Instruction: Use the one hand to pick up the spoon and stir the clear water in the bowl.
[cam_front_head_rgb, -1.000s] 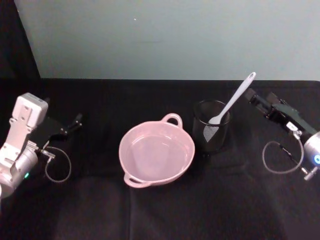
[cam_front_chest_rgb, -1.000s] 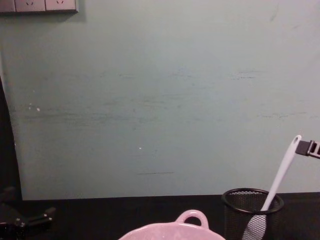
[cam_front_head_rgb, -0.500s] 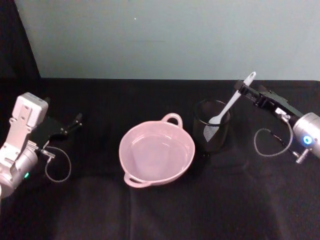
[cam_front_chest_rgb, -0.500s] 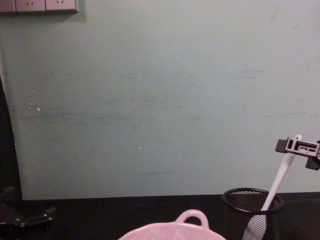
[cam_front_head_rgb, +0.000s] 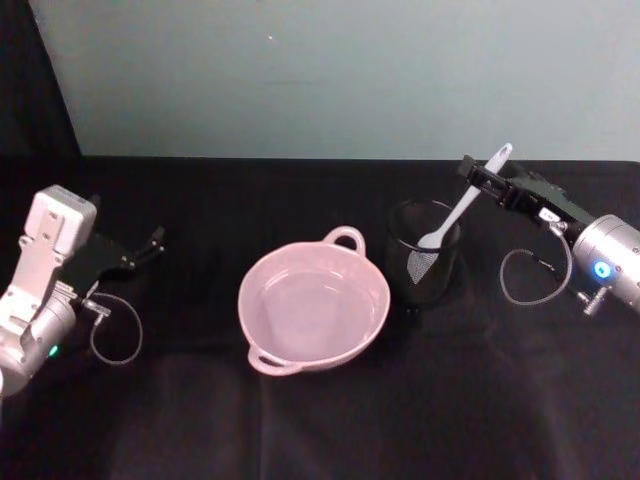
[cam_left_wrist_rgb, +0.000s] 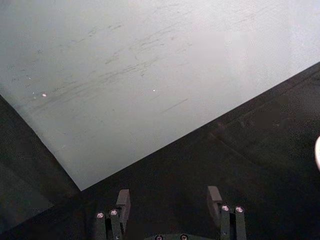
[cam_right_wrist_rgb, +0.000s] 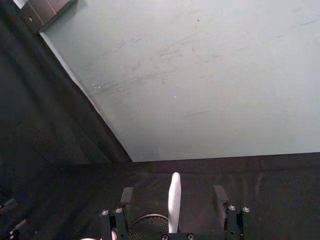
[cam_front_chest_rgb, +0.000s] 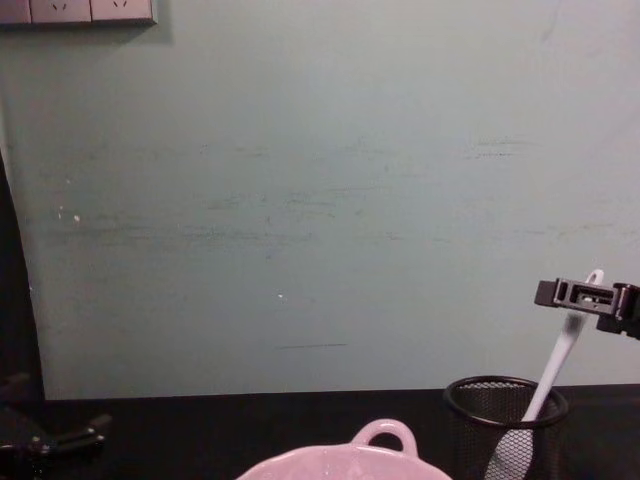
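You are at the pick-up step. Your right hand (cam_front_head_rgb: 478, 178) hangs over the far right of the bench (cam_front_head_rgb: 200, 420), level with the upper part of the spoon (cam_front_head_rgb: 462, 205). The right wrist view shows its fingers (cam_right_wrist_rgb: 126, 196) set wide, with the white handle rising in the gap between them and touching neither, so nothing is gripped yet.

The spoon stands blade-down in the black mesh cup (cam_front_head_rgb: 420, 270) and leans up and to the right. The cup sits just beside the pink bowl (cam_front_head_rgb: 258, 275), on the bowl's right. The bowl is near the middle of the bench, with water in it, and nothing is dipped into it.

Your left hand (cam_front_head_rgb: 152, 243) is parked low at the left edge, well apart from everything, with its fingers spread and empty.

The next move, as I judge it, is to close on the handle where it now sits between the fingers. Then lift along the spoon's own lean, so the blade clears the cup's rim without tipping the cup towards the bowl. The carry to the bowl and the stirring remain to be done.
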